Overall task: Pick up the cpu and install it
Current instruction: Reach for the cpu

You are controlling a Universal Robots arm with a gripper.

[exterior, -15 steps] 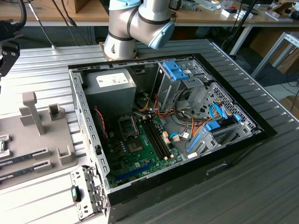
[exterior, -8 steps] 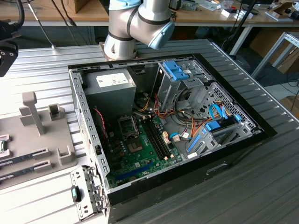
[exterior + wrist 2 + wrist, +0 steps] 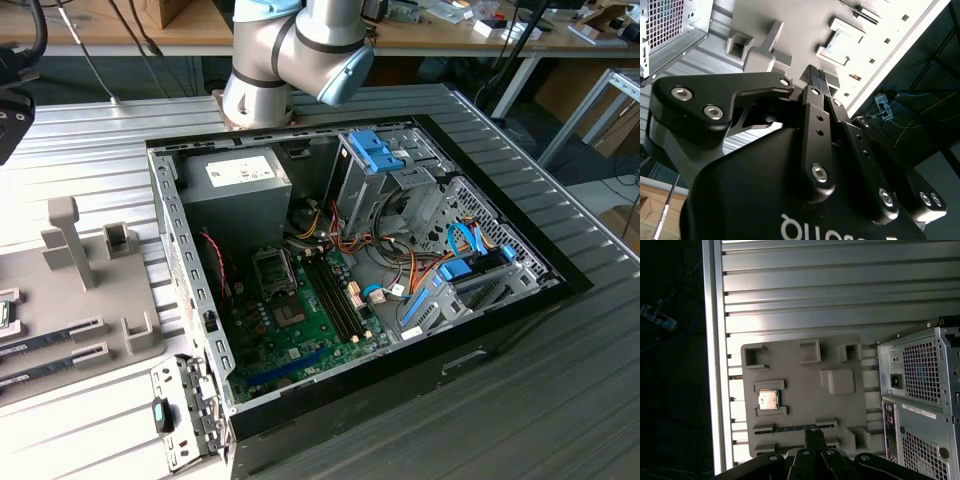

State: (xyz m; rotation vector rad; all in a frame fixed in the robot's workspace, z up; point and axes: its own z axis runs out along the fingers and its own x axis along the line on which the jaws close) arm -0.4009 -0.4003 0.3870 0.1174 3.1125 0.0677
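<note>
The tool (image 3: 814, 432), closed up on nothing, hangs over the near edge of the grey tray (image 3: 805, 372). The cpu (image 3: 768, 400) lies in its tray pocket, off to one side of the tool and apart from it. This looks like the approach before the pick; grasping calls for opening the tool and centring it over the chip.

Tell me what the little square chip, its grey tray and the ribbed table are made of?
The chip has a glinting silver-grey top, likely metal. The tray is matte, even grey with moulded pockets, probably plastic. The table shows pale, shiny ribbed slats, apparently aluminium.
</note>
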